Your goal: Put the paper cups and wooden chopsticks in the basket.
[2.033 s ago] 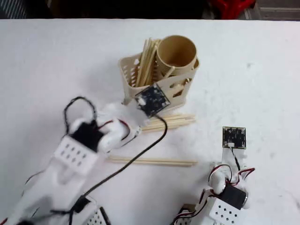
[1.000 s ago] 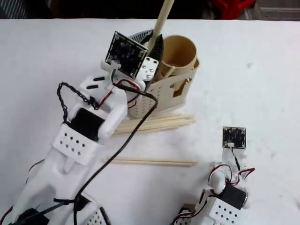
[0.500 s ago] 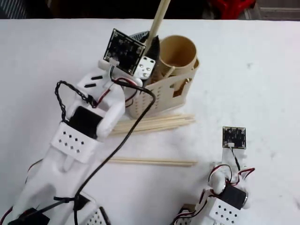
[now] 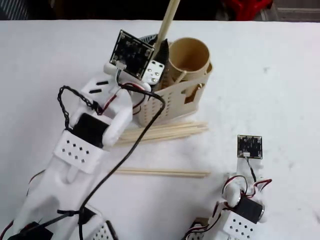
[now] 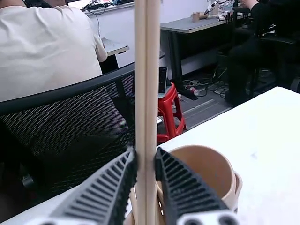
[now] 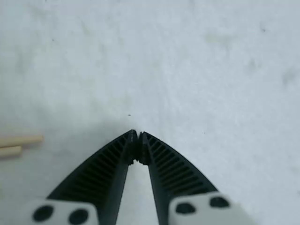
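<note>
Our left gripper (image 5: 146, 159) is clamped on a pair of wooden chopsticks (image 5: 146, 70), holding them upright over the basket (image 4: 172, 102), which stands toward 12 o'clock on the table (image 4: 280, 75). A paper cup (image 4: 189, 57) already sits in the basket's 3 o'clock half. More loose chopsticks (image 4: 170, 131) lie flat at the basket's 6 o'clock side, with a further pair (image 4: 160, 172) beyond them toward 6 o'clock. Our right gripper (image 6: 136, 140) is pinched closed on nothing, low over the table at 5 o'clock. We judge the risk to be in the release. The sticks are gripped near their lower end with most of their length above the jaws, so if we let go before the tips are inside the basket they could topple out over the rim, or knock against the cup. Two seconds ago this arm was down at the loose bundle. It has since risen to the basket with the pair, and has hardly shifted in the last half second.
</note>
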### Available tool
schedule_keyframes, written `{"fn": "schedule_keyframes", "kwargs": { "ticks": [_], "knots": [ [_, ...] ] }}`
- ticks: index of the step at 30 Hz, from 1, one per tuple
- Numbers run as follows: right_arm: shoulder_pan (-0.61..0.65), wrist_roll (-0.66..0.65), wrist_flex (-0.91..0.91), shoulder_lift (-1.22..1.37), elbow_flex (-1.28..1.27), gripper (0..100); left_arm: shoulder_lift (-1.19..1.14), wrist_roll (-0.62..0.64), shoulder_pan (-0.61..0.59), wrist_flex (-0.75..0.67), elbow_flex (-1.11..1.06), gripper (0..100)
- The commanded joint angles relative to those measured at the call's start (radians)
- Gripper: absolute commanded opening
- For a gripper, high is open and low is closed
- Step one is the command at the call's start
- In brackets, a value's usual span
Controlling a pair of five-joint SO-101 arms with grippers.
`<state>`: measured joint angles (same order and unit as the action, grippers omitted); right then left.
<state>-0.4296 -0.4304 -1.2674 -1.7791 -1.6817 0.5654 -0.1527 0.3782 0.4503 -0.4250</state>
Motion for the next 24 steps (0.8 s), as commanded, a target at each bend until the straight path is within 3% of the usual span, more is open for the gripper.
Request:
{"fn": "schedule_keyframes", "kwargs": {
  "ticks": [1, 19, 24],
  "knots": [
    [-0.005, 0.006, -0.002, -0.018, -0.009, 1.8, 0.004, 0.011, -0.010, 0.002, 0.008, 8],
    [-0.005, 0.006, -0.002, -0.018, -0.009, 1.8, 0.005, 0.009, -0.010, 0.038, 0.008, 12],
    [-0.005, 0.006, -0.002, -0.018, -0.009, 1.8, 0.084, 0.002, 0.028, 0.241, 0.008, 12]
  ]
}}
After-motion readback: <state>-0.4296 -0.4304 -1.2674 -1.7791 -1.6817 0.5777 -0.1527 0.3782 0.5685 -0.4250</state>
